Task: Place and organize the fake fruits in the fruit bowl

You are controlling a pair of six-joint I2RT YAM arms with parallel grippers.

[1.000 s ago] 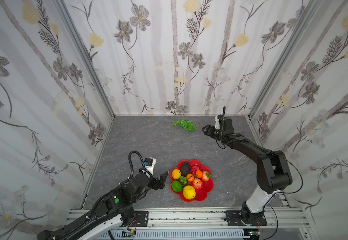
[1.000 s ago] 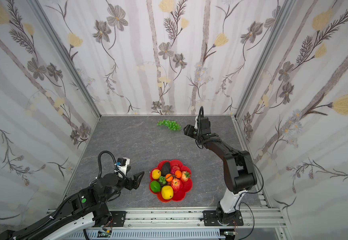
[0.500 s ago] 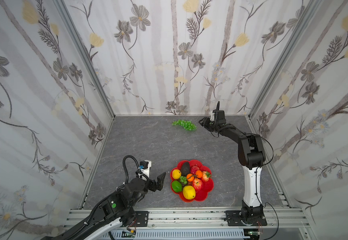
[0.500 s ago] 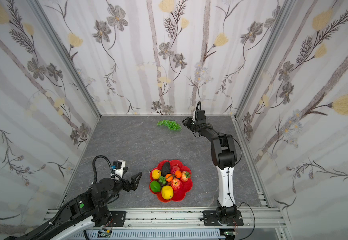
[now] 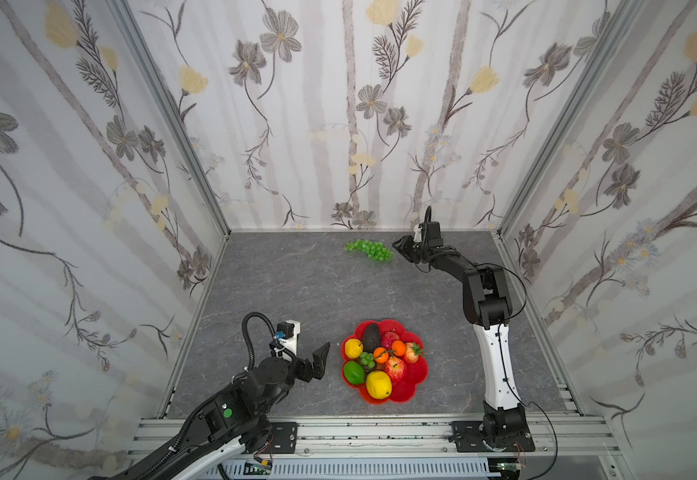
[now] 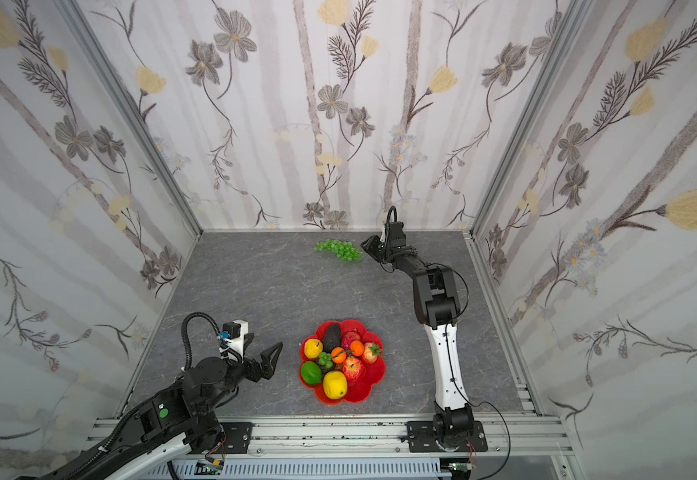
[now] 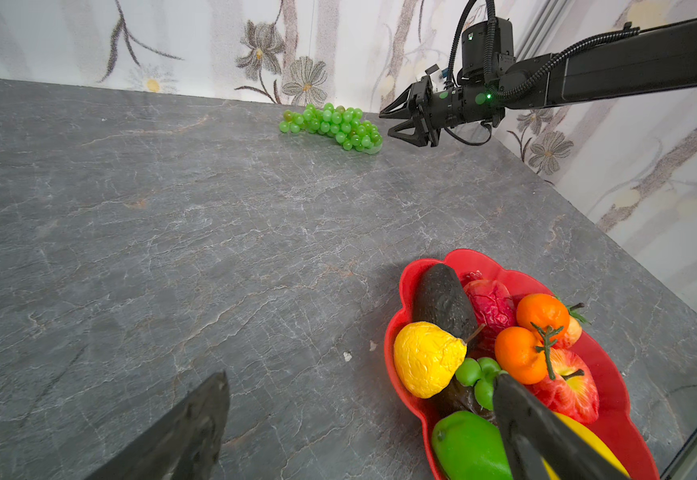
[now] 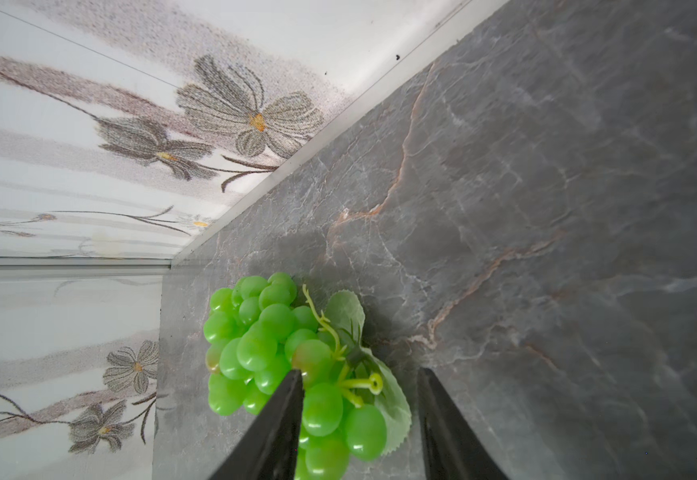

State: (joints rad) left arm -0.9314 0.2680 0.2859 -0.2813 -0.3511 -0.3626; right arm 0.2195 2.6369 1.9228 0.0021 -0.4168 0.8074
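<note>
Reaching toward the far wall, the right gripper sits low at the stem end of the green grape bunch.

1. Right end effector. In the right wrist view the jaws are parted. One finger overlaps the grapes. The other finger stands clear of the leaf, over bare surface. The stem and leaf lie between the two fingers. No clamping contact shows, so the bunch is not grasped.

2. Left end effector. The left gripper hangs just beside the fruit bowl on its left, apart from it. Its jaws are spread wide and hold nothing.

3. Grape bunch. It lies on the grey marbled table, close to the back wall and well apart from the bowl.

4. Fruit bowl. The red scalloped dish rests near the front edge of the table, between the two arm bases. It contains:
- a yellow lemon at the front;
- a green lime at front left;
- a red apple touching the lemon;
- a yellow pear at the left;
- a dark avocado at the back;
- two small oranges near the middle;
- a strawberry at the right;
- a crinkled dark red fruit beside the avocado.
</note>
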